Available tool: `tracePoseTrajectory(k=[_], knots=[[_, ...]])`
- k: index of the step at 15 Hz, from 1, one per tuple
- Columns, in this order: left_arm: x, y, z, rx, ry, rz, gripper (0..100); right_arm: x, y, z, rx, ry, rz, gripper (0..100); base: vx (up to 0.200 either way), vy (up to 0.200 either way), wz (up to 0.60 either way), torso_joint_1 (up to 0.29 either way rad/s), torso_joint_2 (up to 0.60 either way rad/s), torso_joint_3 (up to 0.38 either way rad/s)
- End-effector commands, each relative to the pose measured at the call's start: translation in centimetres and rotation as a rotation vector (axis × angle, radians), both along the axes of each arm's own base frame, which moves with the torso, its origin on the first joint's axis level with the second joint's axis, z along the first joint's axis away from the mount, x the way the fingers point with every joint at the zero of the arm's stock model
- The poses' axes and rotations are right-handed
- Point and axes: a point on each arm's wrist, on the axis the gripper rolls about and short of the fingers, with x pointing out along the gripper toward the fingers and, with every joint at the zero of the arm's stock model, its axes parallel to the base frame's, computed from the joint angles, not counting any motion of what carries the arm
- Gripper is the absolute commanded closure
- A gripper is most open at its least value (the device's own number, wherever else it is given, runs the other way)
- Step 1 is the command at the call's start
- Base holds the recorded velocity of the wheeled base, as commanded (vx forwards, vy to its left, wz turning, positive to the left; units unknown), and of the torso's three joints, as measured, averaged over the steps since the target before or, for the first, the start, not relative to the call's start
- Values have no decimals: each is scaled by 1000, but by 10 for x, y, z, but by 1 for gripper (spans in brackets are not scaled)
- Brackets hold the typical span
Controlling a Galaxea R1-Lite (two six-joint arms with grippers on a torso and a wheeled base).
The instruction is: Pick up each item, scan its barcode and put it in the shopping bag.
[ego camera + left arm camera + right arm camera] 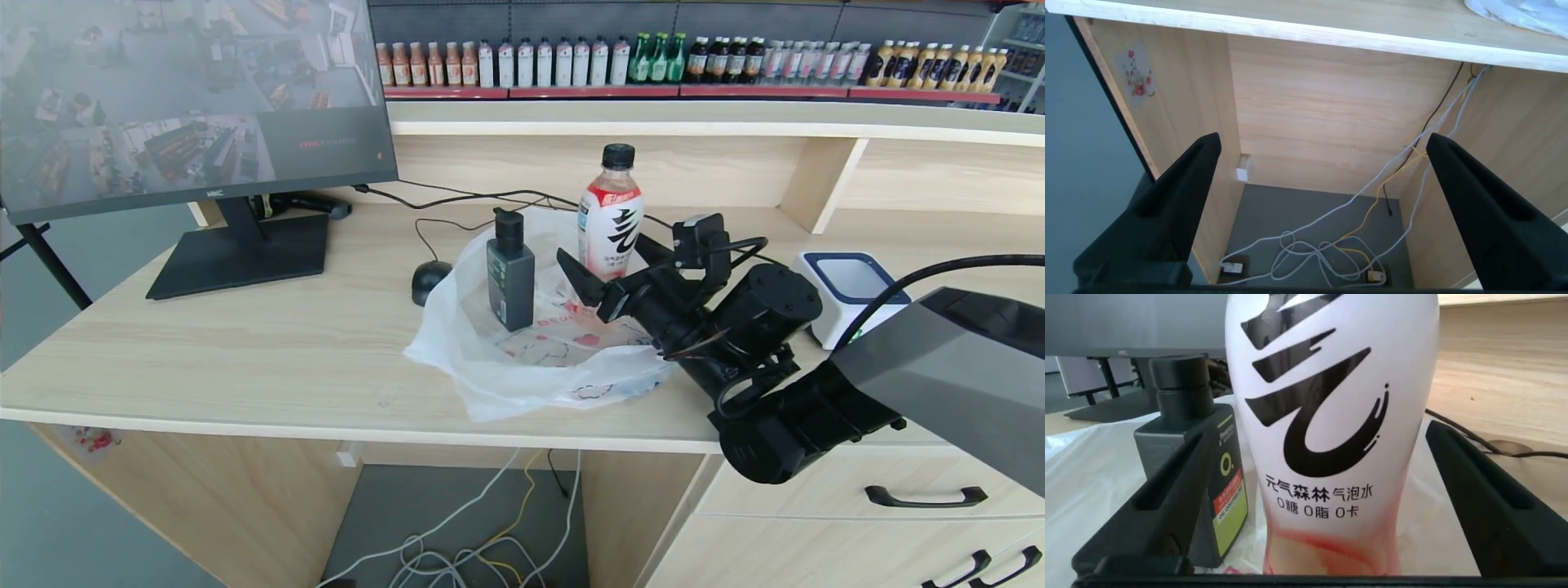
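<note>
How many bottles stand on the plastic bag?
2. The dark bottle stands on the bag's left side; the white drink bottle stands to its right, between the right hand's open fingers. The arm may hide more.

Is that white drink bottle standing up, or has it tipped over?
Upright. The bottle has its black cap pointing straight up and its base down at the bag.

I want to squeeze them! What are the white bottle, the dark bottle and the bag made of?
White bottle: probably thin plastic, clear at the neck, with a glossy white wrap below. Dark bottle: looks like stiff matte plastic, opaque. Bag: thin plastic film, half see-through, lying in crinkly folds.
</note>
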Motion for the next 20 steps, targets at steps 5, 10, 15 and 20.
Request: tracePoseTrajectory(k=[5,10,15,20], knots=[[0,0,0,0,0,0,0,-25,-5,9,-35,10,44,0,0,0,0,0,0,0],[0,0,0,0,0,0,0,-51,-17,32,-60,-36,81,0,0,0,0,0,0,0],[0,0,0,0,0,0,0,-93,-27,37,-89,-5,115,0,0,0,0,0,0,0],[0,0,0,0,0,0,0,-128,-42,37,-110,33,130,0,0,0,0,0,0,0]])
